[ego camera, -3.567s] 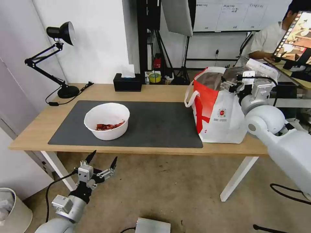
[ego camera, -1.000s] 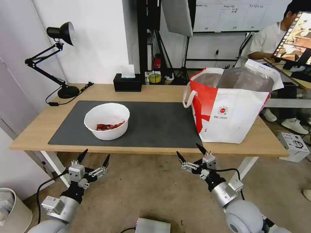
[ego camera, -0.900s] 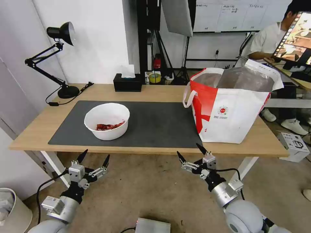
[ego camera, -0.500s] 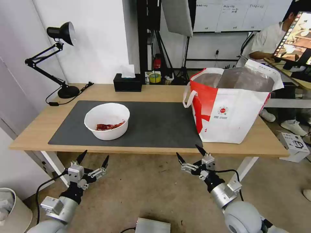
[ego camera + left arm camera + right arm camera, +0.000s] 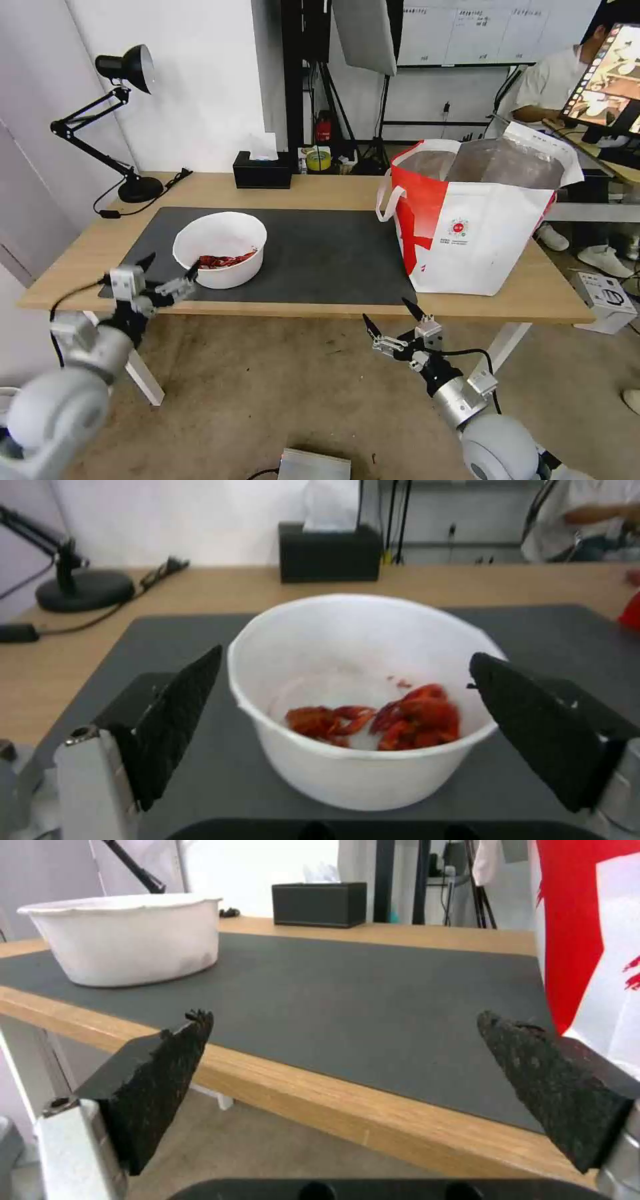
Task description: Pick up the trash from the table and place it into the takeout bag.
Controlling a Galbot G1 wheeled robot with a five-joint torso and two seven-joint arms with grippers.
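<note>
bowl [image 5: 221,257] 1 | takeout bag [image 5: 475,227] 1 | left gripper [image 5: 171,267] spread | right gripper [image 5: 390,320] spread

Ahead of the left tool [image 5: 343,680], between its matt black, finely grained fingers [image 5: 180,720], the bowl [image 5: 360,690] looks like smooth, thin white plastic or paper, holding glossy wet red scraps [image 5: 380,720]. Under it lies a matt dark grey mat [image 5: 347,1005] on the satin light-wood table [image 5: 320,1090]. The right tool [image 5: 343,1040] has rough, pitted black pads [image 5: 533,1065] on pale metal-looking mounts. Beside that tool, the takeout bag [image 5: 480,233] is smooth white and red cloth-like sheet with a shiny foil lining [image 5: 507,163].
</note>
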